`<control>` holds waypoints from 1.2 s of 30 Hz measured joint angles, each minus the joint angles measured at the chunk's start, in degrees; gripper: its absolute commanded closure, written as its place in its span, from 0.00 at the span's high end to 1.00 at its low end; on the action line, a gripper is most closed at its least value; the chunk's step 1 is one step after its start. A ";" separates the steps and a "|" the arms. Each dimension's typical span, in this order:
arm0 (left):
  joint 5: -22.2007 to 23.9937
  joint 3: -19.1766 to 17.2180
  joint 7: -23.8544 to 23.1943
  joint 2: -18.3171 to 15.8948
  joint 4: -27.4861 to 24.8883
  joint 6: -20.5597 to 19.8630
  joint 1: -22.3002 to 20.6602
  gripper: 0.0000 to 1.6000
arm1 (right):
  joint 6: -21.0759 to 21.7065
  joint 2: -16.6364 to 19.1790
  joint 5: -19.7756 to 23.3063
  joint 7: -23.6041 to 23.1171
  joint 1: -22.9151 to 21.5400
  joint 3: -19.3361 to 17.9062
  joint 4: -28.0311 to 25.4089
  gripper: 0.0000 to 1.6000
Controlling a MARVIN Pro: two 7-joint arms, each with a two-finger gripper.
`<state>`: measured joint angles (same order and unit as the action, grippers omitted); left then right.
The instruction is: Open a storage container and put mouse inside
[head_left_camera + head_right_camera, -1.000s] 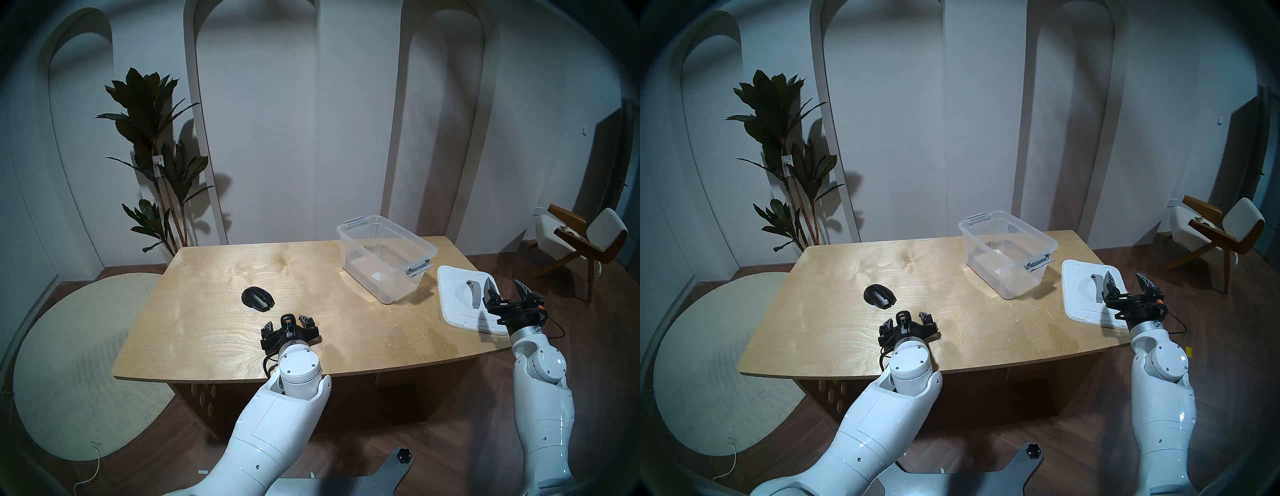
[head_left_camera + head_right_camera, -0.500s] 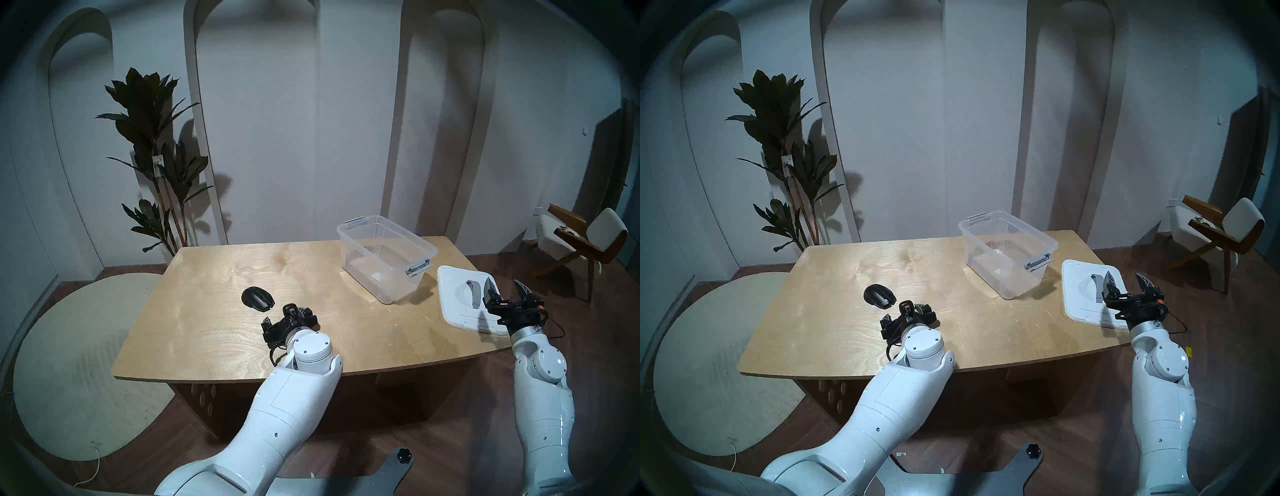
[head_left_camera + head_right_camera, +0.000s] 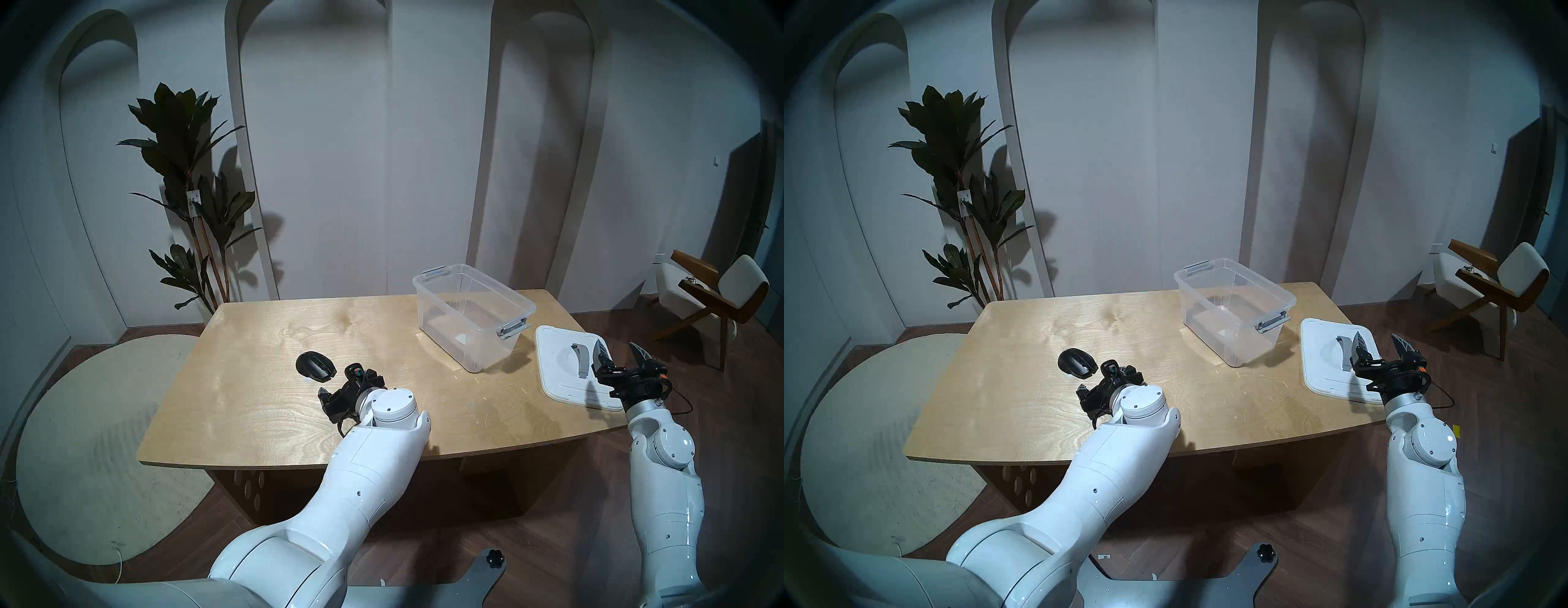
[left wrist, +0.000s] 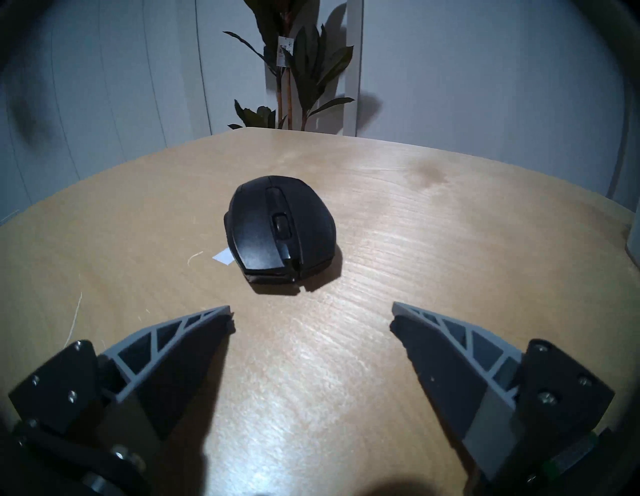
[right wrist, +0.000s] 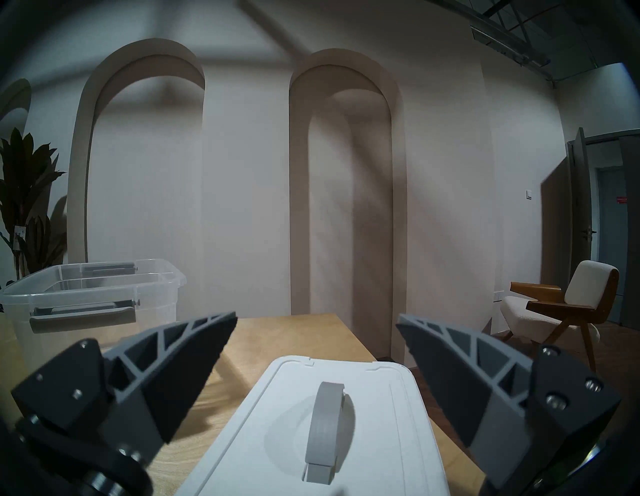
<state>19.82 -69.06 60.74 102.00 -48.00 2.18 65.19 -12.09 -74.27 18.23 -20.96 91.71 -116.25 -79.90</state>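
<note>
The black mouse [image 3: 316,365] [image 4: 280,228] lies on the wooden table [image 3: 254,403], left of centre. My left gripper [image 3: 348,381] [image 4: 311,308] hovers low just right of and nearer than it, open and empty, fingers pointing at the mouse and short of touching it. The clear storage container [image 3: 473,316] [image 5: 90,301] stands lidless and empty at the back right. Its white lid [image 3: 560,373] [image 5: 311,433], with the grey handle up, lies at the table's right edge. My right gripper [image 3: 616,346] [image 5: 317,317] hangs open above the lid's near end, holding nothing.
A tall potted plant [image 3: 191,191] stands behind the table's back left corner. A round pale rug [image 3: 93,446] lies on the floor to the left, and a wooden chair [image 3: 712,297] stands at the far right. A small white scrap [image 4: 223,258] lies beside the mouse.
My left arm has reached forward and swung its gripper left toward the mouse, which now lies just ahead of the open fingers. The right arm, lid and container have not moved.
</note>
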 measured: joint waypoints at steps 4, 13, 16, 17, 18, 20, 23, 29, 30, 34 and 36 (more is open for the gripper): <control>0.15 -0.93 1.63 1.17 3.60 1.97 -2.24 1.00 | 0.00 0.00 0.00 -0.09 -0.03 -0.04 0.00 1.00; 0.81 -3.03 4.08 3.16 11.03 5.90 -7.00 1.00 | -0.01 -0.01 0.01 -0.11 -0.07 -0.11 0.00 1.00; 1.07 -3.68 4.60 3.62 13.29 7.04 -8.44 1.00 | -0.02 -0.01 0.01 -0.09 -0.09 -0.13 0.00 1.00; 1.16 -3.88 4.73 3.76 14.06 7.47 -8.92 1.00 | -0.02 -0.01 0.01 -0.07 -0.09 -0.13 0.00 1.00; 1.23 -4.07 4.86 3.90 14.88 7.91 -9.42 1.00 | -0.02 -0.01 0.01 -0.05 -0.10 -0.14 0.00 1.00; 1.33 -4.31 5.02 4.09 16.11 8.55 -10.17 1.00 | -0.02 -0.01 0.01 -0.02 -0.11 -0.15 0.00 1.00; 1.40 -4.63 5.15 4.37 18.07 9.54 -11.29 1.00 | -0.02 -0.01 0.01 0.03 -0.11 -0.16 0.00 1.00; 1.30 -4.68 4.94 4.70 22.02 11.50 -13.31 1.00 | -0.02 -0.02 0.01 0.15 -0.13 -0.17 0.00 1.00; 1.25 -4.63 4.72 4.70 22.72 11.84 -13.63 1.00 | -0.02 -0.02 0.01 0.18 -0.13 -0.17 0.00 1.00; 1.20 -4.59 3.96 4.62 24.68 12.74 -14.63 1.00 | -0.03 -0.02 0.01 0.24 -0.14 -0.17 0.00 1.00; 1.20 -4.58 3.53 4.54 25.74 13.19 -15.20 1.00 | -0.03 -0.02 0.01 0.27 -0.14 -0.17 0.00 1.00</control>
<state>21.03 -73.64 64.26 106.54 -22.27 15.37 49.99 -12.11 -74.28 18.24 -20.68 91.57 -116.41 -79.90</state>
